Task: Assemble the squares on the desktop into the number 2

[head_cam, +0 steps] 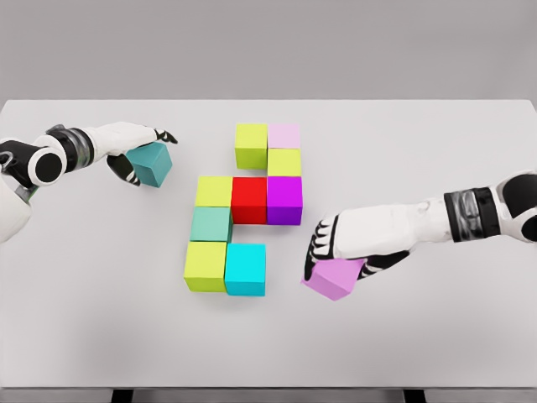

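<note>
Our left hand is open around a teal cube at the surface's far left, while our right hand clamps a tilted lilac cube just right of the build. The half-done shape sits mid-surface: lime, pale pink, yellow-green, purple, red, down to cyan.

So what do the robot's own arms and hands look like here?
Both arms are smooth white shells with black and grey banded joints. The left hand and right hand are white on the back, with dark palms and black fingertips. No cables or markings show.
</note>
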Controlling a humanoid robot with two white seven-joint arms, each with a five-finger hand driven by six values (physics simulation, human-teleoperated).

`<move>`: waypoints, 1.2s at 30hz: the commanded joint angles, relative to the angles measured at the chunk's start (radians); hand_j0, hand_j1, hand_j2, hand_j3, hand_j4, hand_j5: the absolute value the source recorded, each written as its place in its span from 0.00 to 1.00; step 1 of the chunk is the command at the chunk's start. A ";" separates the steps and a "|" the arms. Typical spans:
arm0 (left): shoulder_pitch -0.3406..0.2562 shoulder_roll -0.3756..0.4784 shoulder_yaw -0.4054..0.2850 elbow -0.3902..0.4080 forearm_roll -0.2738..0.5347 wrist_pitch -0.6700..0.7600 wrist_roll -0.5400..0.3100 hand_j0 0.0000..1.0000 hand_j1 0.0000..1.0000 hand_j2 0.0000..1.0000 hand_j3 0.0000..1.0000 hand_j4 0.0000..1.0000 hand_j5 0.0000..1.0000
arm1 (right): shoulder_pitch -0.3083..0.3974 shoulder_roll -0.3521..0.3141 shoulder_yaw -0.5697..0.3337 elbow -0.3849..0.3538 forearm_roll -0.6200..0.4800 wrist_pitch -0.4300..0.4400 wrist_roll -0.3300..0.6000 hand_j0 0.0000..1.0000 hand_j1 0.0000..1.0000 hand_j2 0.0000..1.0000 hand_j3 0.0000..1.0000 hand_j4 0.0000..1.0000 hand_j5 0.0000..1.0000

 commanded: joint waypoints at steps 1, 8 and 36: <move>0.000 0.000 0.001 0.000 0.001 0.000 0.000 0.85 0.85 0.85 0.85 0.85 0.85 | -0.003 0.045 0.048 -0.001 0.023 0.000 -0.001 0.47 0.47 0.47 0.47 0.47 0.47; 0.002 -0.002 0.001 0.011 0.001 0.003 0.000 0.85 0.85 0.85 0.85 0.85 0.85 | -0.038 0.072 0.080 0.001 0.058 0.000 -0.001 0.48 0.48 0.48 0.48 0.48 0.48; -0.009 -0.023 0.013 0.006 0.006 0.069 0.000 0.47 0.47 0.47 0.47 0.47 0.47 | -0.129 0.138 0.134 0.071 0.075 0.000 -0.001 0.52 0.52 0.52 0.52 0.52 0.52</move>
